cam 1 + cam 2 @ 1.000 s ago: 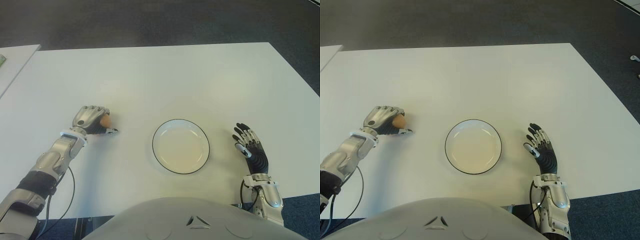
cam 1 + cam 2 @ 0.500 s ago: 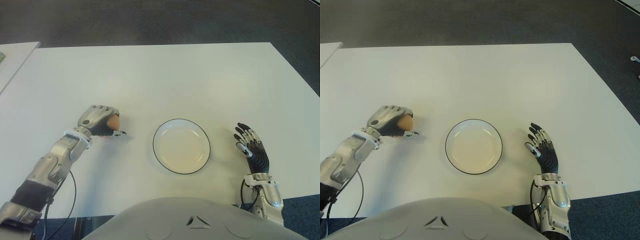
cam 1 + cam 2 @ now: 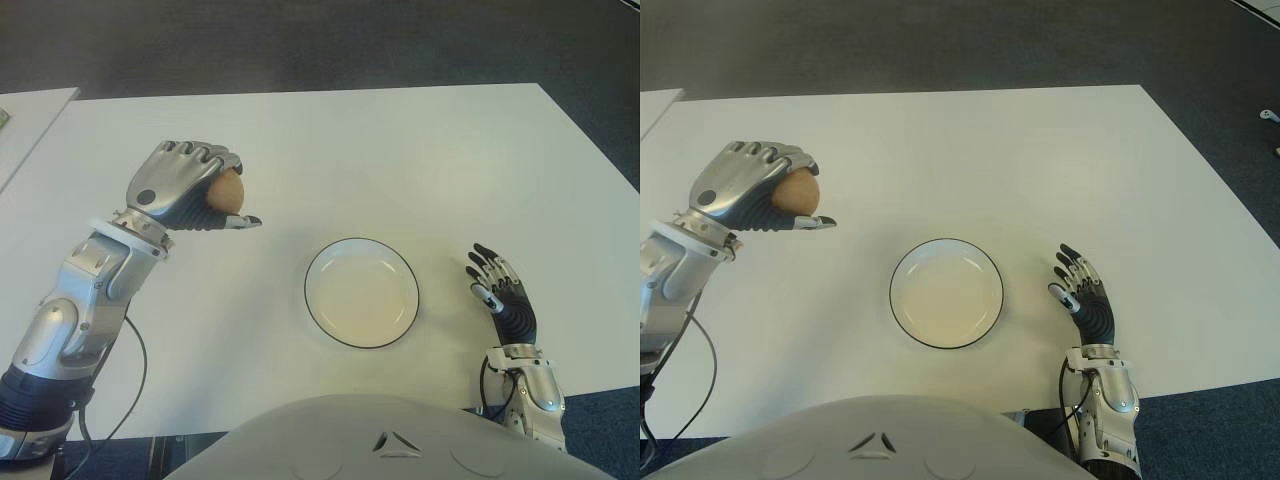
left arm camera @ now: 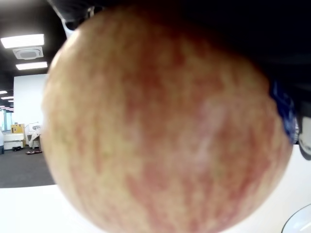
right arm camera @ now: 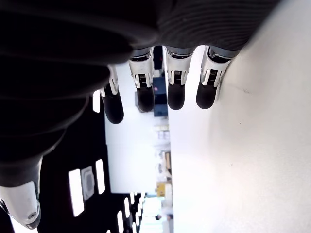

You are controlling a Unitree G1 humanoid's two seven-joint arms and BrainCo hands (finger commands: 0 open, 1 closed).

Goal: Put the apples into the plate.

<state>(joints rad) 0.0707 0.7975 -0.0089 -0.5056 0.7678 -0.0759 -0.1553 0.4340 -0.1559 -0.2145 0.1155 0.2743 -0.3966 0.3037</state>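
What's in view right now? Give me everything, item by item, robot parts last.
apple: one, yellowish with red streaks, held in the left hand above the table, to the left of the plate.
plate: one, white with a dark rim, nothing in it, on the table in front of the robot, between the two hands.
table: one, white, spanning the view.
second table: one, white, only a corner showing at the far left.
floor: dark grey carpet beyond the table.
left hand: one, silver, raised above the table's left side, fingers curled around the apple.
right hand: one, black and silver, to the right of the plate, fingers spread, holding nothing.
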